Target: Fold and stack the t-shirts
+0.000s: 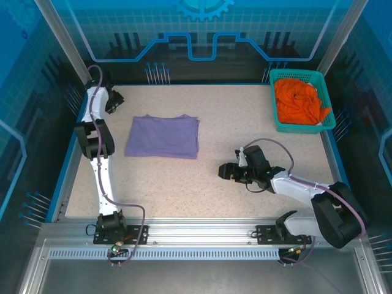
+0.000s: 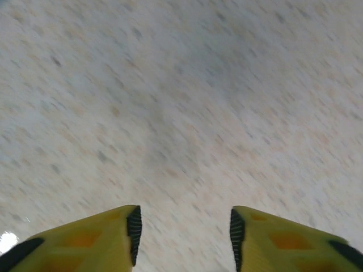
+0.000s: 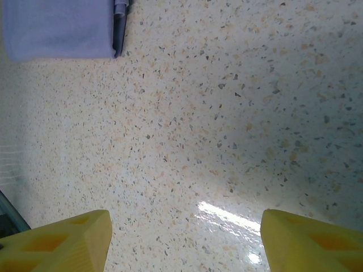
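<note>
So my jaws stand apart and empty: left gripper [image 2: 184, 229] partly, right gripper [image 3: 186, 235] wide. The lavender t-shirt [image 1: 162, 136] lies folded on the table [image 1: 245, 122], likely the stack's base. The orange t-shirt [image 1: 298, 101] waits bunched in its basket [image 1: 304, 128].

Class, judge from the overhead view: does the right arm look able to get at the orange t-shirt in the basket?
Probably yes. The orange t-shirt lies heaped in the open-topped teal basket at the far right; the right gripper is open and empty, with nothing standing between.
</note>
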{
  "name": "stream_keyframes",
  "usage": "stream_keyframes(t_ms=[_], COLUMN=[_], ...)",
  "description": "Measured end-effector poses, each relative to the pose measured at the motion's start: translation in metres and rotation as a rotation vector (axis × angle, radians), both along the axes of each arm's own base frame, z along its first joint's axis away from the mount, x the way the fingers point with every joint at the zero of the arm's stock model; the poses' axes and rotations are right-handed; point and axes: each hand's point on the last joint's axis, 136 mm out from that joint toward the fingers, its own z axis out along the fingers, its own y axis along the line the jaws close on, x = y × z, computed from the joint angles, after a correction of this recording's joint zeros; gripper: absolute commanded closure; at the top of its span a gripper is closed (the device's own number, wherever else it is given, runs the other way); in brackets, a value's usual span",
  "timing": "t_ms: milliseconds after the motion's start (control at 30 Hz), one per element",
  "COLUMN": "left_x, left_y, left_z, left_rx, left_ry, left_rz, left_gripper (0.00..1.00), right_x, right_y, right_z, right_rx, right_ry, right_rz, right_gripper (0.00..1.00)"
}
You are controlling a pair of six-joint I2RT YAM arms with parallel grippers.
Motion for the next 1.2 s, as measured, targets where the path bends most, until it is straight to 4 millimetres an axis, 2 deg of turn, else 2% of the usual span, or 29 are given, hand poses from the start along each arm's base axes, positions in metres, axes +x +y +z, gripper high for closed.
stream_keyframes(t_ms=[100,200,233,267,300,367,433,567,667,800,900,1033,1200], left_x=[-0.001,-0.01,-0.016,-0.027,-0.04,-0.058,-0.074,-0.104,-0.129,-0.143,-0.145,-0.141,-0.119], left_y=[-0.056,-0.125,-0.143,-0.163,-0.183,-0.208,-0.226,-0.24,-0.237,-0.23,-0.228,-0.227,-0.217], left_z=[0.02,0.045,0.05,0.054,0.057,0.056,0.05,0.018,-0.006,-0.019,-0.03,-0.055,-0.053], left_rx=[-0.002,-0.007,-0.009,-0.009,-0.013,-0.014,-0.013,-0.005,0.012,0.046,0.062,0.073,0.082], left_ry=[-0.017,-0.051,-0.058,-0.055,-0.049,-0.034,-0.003,0.1,0.198,0.264,0.298,0.376,0.378], left_rz=[-0.086,-0.192,-0.221,-0.261,-0.294,-0.345,-0.388,-0.444,-0.474,-0.502,-0.527,-0.553,-0.546], left_gripper=[0.37,0.31,0.11,0.01,0.01,0.01,0.01,0.01,0.01,0.01,0.01,0.04,0.06], right_x=[0.0,0.0,-0.001,-0.002,-0.002,-0.004,-0.005,-0.007,-0.009,-0.009,-0.009,-0.009,-0.009], right_y=[0.0,0.0,0.0,-0.001,-0.001,-0.002,-0.003,-0.004,-0.005,-0.004,-0.004,-0.004,-0.004], right_z=[0.0,0.0,0.001,0.001,0.002,0.004,0.006,0.008,0.008,0.008,0.009,0.009,0.009], right_rx=[0.0,0.002,0.003,0.005,0.008,0.013,0.018,0.026,0.029,0.033,0.035,0.038,0.044], right_ry=[0.0,-0.003,-0.005,-0.009,-0.014,-0.023,-0.033,-0.048,-0.053,-0.055,-0.057,-0.054,-0.052], right_rz=[0.0,0.0,0.0,-0.001,0.0,0.0,0.0,0.0,0.0,0.002,0.003,0.005,0.007], right_gripper=[0.29,0.29,0.29,0.29,0.29,0.28,0.28,0.27,0.27,0.27,0.27,0.27,0.26])
